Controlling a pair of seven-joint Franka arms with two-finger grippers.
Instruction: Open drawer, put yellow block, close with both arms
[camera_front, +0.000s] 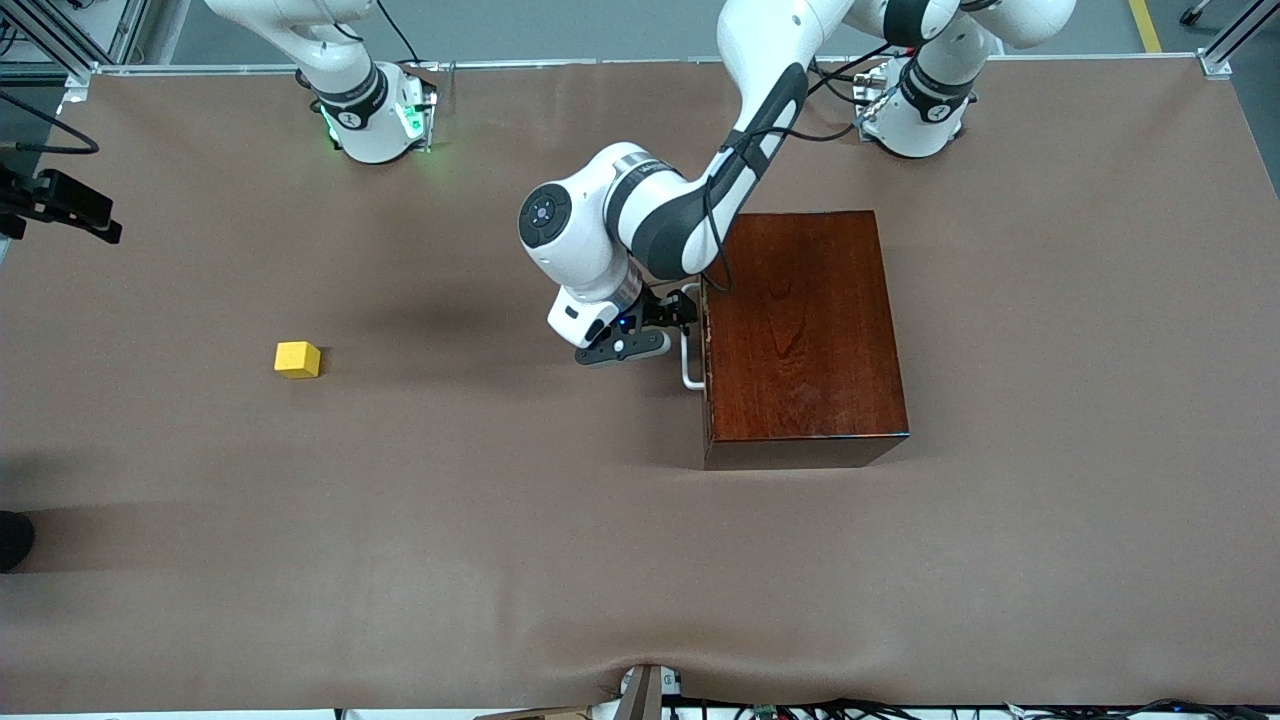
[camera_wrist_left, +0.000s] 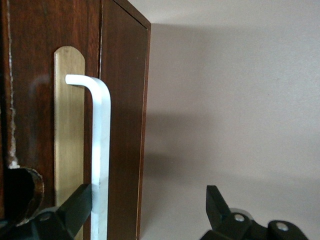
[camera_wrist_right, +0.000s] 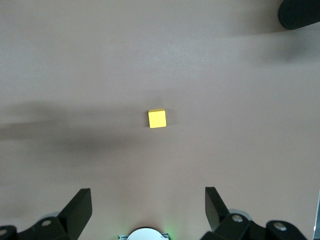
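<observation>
The dark reddish-brown wooden box (camera_front: 805, 335) stands toward the left arm's end of the table. Its drawer (camera_wrist_left: 30, 100) is shut flush, and its white bar handle (camera_front: 690, 370) faces the right arm's end. My left gripper (camera_front: 683, 312) is at the handle and open. In the left wrist view the left gripper (camera_wrist_left: 147, 200) has the handle (camera_wrist_left: 100, 150) between its fingers, close against one finger (camera_wrist_left: 75, 210). The yellow block (camera_front: 297, 359) lies alone on the brown table cover toward the right arm's end. My right gripper (camera_wrist_right: 147, 200) is open and empty, high over the block (camera_wrist_right: 157, 118).
A brass plate (camera_wrist_left: 67, 125) backs the handle on the drawer front. A dark object (camera_front: 12, 540) sits at the table's edge by the right arm's end. The right arm's green-lit base (camera_front: 375, 115) stands at the top.
</observation>
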